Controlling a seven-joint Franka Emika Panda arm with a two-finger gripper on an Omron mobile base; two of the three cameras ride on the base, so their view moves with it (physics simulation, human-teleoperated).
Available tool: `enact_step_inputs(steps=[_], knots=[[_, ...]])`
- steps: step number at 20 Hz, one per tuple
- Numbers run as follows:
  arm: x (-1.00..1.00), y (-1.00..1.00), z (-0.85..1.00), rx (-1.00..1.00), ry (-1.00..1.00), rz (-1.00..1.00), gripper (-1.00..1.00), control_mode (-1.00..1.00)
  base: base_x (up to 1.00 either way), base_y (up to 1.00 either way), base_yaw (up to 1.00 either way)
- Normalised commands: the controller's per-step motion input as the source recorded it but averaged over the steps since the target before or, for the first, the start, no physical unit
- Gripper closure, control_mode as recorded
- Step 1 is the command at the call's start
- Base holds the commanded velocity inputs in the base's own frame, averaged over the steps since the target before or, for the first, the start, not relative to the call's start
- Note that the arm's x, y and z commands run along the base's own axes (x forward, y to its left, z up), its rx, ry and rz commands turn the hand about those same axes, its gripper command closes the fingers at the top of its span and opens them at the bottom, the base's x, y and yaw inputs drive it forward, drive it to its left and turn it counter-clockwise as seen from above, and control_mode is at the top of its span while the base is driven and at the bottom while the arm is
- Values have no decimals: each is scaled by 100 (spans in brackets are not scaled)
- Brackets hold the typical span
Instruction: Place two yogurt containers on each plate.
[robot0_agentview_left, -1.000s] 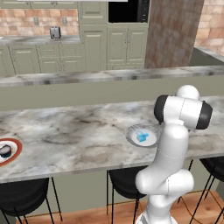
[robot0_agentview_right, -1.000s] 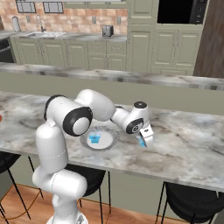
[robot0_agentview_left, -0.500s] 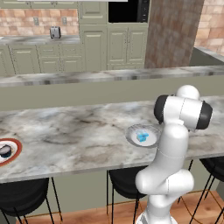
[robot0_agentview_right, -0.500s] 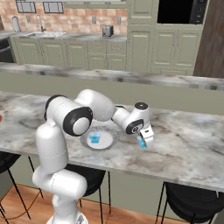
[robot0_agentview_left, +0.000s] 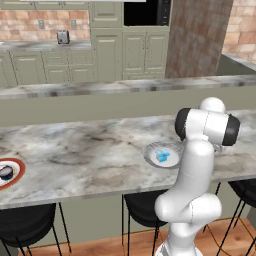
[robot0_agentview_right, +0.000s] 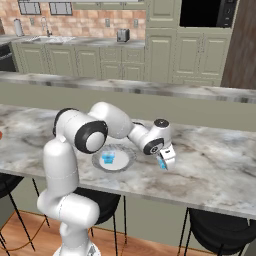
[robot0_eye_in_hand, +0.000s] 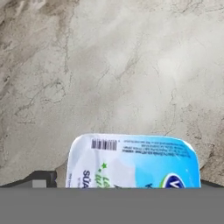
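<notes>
Right base view first: what surrounds the tool?

— Under it, the long grey-veined marble counter (robot0_agentview_right: 210, 170). Just to its left on that counter sits the pale grey-white round plate with a grey rim (robot0_agentview_right: 100, 164), already carrying one small light-blue yogurt cup (robot0_agentview_right: 108, 159). The white arm's two-finger gripper (robot0_agentview_right: 164, 161) hangs just past the plate's right rim, low over bare stone.

— And the other plate?

— Far off to the gripper's left, at the counter's end: a white round plate with a red-orange rim (robot0_agentview_left: 15, 175), with something small and dark on it that I can't make out.

— What is the gripper doing?

— It is open around a second light-blue yogurt cup with a printed foil top (robot0_eye_in_hand: 131, 159); from the hand camera the lid sits right between the fingers, marble beyond it.

— So how should this step go?

— My judgement: close on the cup, then carry it sideways toward the grey-rimmed plate, high enough to clear the rim. Aim for the bare patch beside the seated cup, not on top of it. Lower until it rests flat, then part the fingers and lift straight away so it isn't dragged.
</notes>
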Motion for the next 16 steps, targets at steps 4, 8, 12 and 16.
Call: enact_step_inputs(steps=[4,8,12,16], knots=[[0,0,-9,0,0,0,100,-100,0,0,0],[0,2,6,0,0,0,100,-100,0,0,0],[-12,32,35,0,-1,0,100,-100,0,0,0],[-18,51,47,0,0,0,100,-100,0,0,0]])
